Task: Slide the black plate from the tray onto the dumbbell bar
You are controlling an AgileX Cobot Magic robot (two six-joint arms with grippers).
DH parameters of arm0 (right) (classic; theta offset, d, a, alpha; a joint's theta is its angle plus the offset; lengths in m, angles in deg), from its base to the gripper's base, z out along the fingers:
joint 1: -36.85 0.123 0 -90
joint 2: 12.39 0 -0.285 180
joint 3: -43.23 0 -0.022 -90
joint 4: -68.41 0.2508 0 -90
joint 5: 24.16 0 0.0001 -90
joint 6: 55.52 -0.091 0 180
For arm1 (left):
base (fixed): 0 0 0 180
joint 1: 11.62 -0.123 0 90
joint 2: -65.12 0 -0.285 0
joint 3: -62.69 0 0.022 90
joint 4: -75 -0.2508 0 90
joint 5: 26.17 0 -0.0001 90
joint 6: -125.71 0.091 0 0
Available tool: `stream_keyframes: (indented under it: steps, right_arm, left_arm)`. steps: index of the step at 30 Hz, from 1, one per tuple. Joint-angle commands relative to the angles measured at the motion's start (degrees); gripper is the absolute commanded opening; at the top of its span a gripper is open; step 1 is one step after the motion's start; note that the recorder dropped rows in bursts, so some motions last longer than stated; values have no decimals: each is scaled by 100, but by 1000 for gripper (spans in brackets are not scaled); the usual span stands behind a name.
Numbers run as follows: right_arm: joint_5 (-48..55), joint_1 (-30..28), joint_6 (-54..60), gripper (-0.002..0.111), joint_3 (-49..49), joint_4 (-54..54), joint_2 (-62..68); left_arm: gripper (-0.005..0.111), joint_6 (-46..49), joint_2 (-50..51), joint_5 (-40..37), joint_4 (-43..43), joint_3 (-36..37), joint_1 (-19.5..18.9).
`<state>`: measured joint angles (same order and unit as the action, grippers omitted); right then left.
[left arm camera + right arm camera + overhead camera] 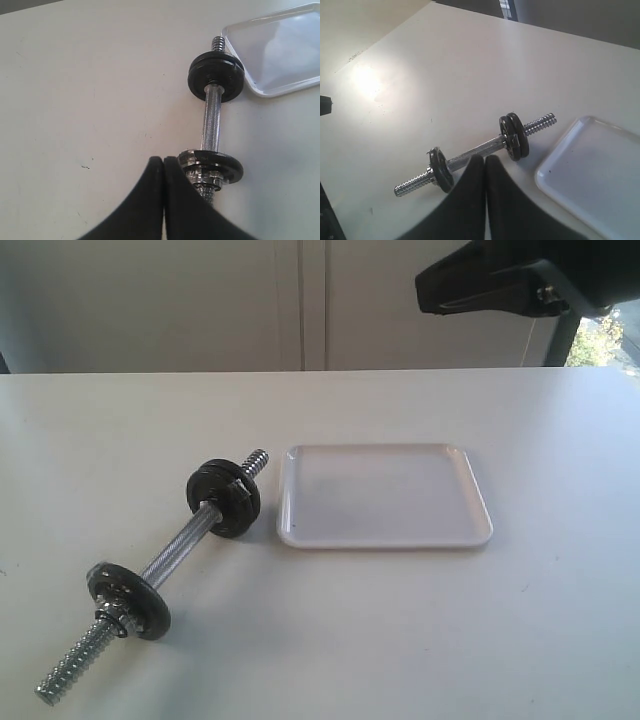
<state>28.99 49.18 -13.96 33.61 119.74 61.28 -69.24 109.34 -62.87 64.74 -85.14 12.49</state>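
Observation:
The tray (385,535) is a shallow white rectangle with nothing in it, also seen in the right wrist view as the tray (600,170). Left of it lies the dumbbell bar (175,552), chrome with threaded ends. The black plate (232,502) sits on the bar's end nearest the tray, pressed against a second disc; the pair shows as the black plate (216,77) and the black plate (514,136). Another worn disc (128,598) is at the near end. My left gripper (163,159) is shut and empty high above the table. My right gripper (485,157) is shut and empty, high above the bar.
A white table (480,640) carries everything. A black part of the right arm (500,285) hangs at the upper right of the exterior view. A pale wall stands behind the table's far edge.

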Motion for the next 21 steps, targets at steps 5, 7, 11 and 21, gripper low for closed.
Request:
stream_keyframes:
  steps: [5, 7, 11, 21]
  right_arm:
    - [-61, -41, 62, 0, -37, -10, -41]
    - [-61, -41, 62, 0, -37, -10, -41]
    - [-61, -41, 62, 0, -37, -10, -41]
    - [-73, -41, 62, 0, -37, -10, -41]
  left_arm:
    - [0, -67, -36, -16, -12, 42, -8]
    - [0, -57, -36, -16, -12, 42, -8]
    - [0, -57, -36, -16, -12, 42, -8]
    - [0, -57, -1041, -30, -11, 42, -1156]
